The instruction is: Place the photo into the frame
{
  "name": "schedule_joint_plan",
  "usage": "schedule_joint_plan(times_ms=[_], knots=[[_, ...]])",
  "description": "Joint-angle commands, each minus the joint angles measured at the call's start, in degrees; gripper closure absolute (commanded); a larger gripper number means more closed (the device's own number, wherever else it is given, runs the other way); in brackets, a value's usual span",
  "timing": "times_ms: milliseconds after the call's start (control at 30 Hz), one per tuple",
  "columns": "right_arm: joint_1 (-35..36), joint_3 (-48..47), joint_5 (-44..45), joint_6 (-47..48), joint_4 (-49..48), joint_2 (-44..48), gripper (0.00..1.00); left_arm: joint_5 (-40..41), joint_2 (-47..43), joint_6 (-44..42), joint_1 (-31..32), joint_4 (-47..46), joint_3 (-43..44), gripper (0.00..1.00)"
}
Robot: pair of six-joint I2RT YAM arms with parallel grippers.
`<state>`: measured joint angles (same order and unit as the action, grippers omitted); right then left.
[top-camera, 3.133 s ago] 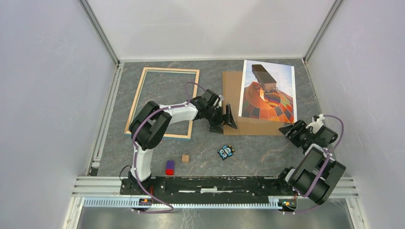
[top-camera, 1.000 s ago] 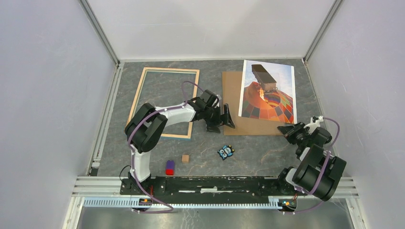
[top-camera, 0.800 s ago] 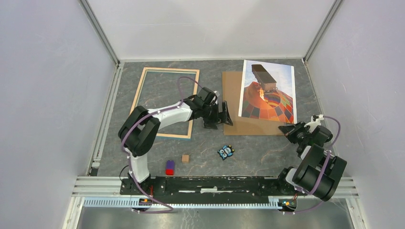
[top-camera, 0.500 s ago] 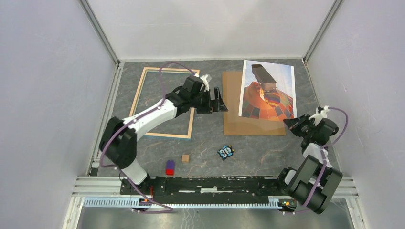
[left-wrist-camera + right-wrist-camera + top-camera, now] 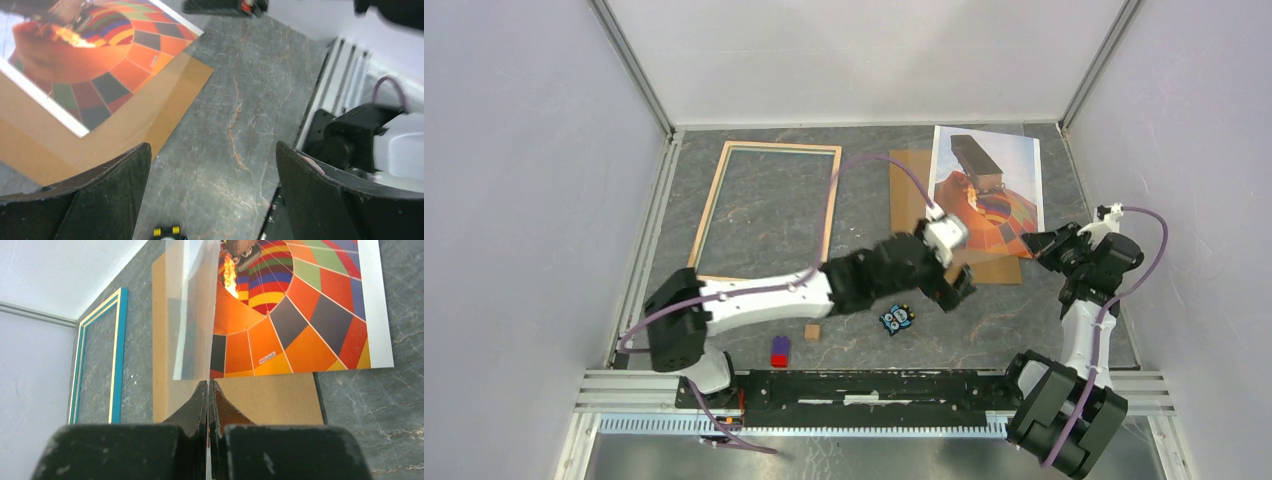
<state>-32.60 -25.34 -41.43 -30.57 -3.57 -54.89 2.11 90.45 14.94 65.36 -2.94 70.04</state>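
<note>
reaching over from the near side, the left claw [image 5: 954, 285] hangs spread wide at the near edge of the brown board [image 5: 909, 200], holding nothing; the right claw [image 5: 207, 385] is pressed together, seemingly pinching a corner of the clear sheet [image 5: 192, 315]; the photo [image 5: 999, 190] lies on the board, well apart from the frame [image 5: 709, 210]; lifting the sheet may drag the photo askew, or the thin corner may slip free.
</note>
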Motion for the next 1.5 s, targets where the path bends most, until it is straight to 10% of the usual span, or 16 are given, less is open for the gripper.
schedule_joint_plan(times_ms=[0, 700, 1233, 1467], knots=[[0.6, -4.6, 1.1, 1.9, 5.3, 3.1, 1.00, 16.9, 7.8, -19.5, 6.3, -12.0, 1.2, 0.00], [1.4, -3.3, 0.3, 1.8, 9.3, 6.7, 1.00, 51.1, 46.3, -49.4, 13.6, -19.1, 32.5, 0.04], [2.0, -7.3, 1.4, 4.2, 14.6, 9.3, 0.96, 61.3, 52.8, -69.9, 13.6, -36.0, 39.0, 0.61], [2.5, -10.3, 1.9, 5.9, 16.9, 11.1, 0.64, 60.6, 47.6, -69.2, 13.5, -36.7, 34.1, 0.92]])
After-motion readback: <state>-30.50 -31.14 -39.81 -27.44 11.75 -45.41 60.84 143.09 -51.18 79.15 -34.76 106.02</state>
